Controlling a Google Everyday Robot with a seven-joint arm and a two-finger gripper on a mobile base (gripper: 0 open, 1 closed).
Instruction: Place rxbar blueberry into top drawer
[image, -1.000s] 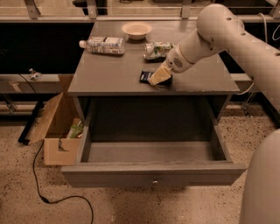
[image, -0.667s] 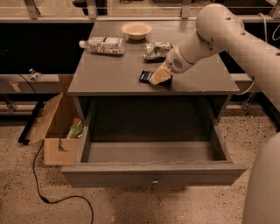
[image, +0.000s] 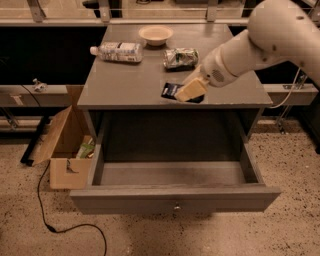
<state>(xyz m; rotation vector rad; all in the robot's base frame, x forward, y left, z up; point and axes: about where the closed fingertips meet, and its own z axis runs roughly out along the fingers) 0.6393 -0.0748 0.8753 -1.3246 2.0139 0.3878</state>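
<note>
Gripper (image: 188, 91) sits low on the rxbar blueberry (image: 169, 90), covering its right part; grip state can't be told. The bar is near the cabinet top's front edge, long axis roughly left-right, its left end poking out past the gripper. Top drawer (image: 150, 200) is open directly below; only 1 arm.

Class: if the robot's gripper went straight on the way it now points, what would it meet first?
Probably the cabinet top: the gripper points down-left at it from close by. The gripper already touches the dark blue bar; whether it holds it is unclear.
</note>
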